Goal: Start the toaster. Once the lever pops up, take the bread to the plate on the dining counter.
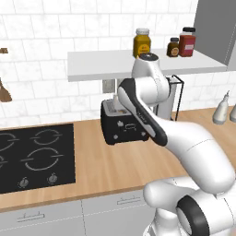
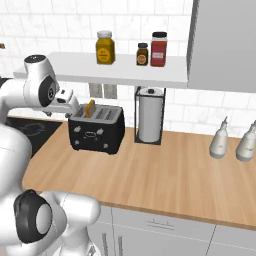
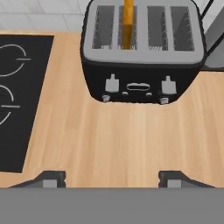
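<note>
Ahead of the spread jaws, well apart, stands the toaster (image 3: 142,52) (bread (image 3: 127,24) upright inside).

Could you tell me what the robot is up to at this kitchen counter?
The white arm holds its claw open and empty above the light wooden counter, in front of the black boxy four-slot toaster. A thin golden-brown slice of bread stands upright in the second slot from the left, sticking up above the top. The claw touches nothing, so the bread is not yet picked up. A black cooktop lies to the left.
</note>
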